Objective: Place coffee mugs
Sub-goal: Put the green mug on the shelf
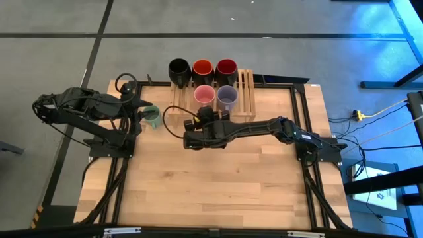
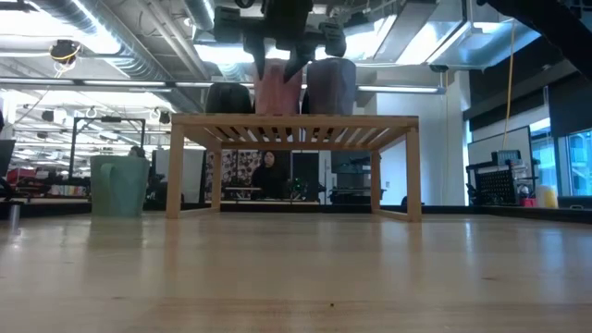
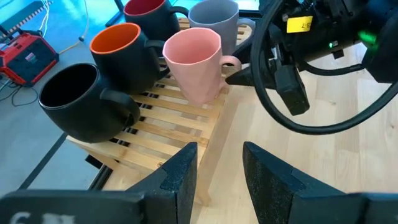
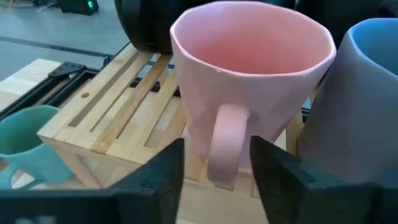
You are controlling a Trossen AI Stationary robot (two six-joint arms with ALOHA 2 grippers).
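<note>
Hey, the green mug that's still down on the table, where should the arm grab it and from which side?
Probably by the handle or the rim, coming from the left arm's side. The green mug stands upright on the table beside the wooden rack, open end up, right in front of the left gripper. Its handle shows in the right wrist view, pointing away from the rack.

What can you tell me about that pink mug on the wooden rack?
The pink mug is a smooth, matte-looking cup with a faintly faceted rim and one loop handle. It is empty and stands upright on the slatted wooden rack, in the front row beside the lavender-grey mug. Its handle faces the right tool, whose open fingers sit either side of it without clearly touching.
</note>
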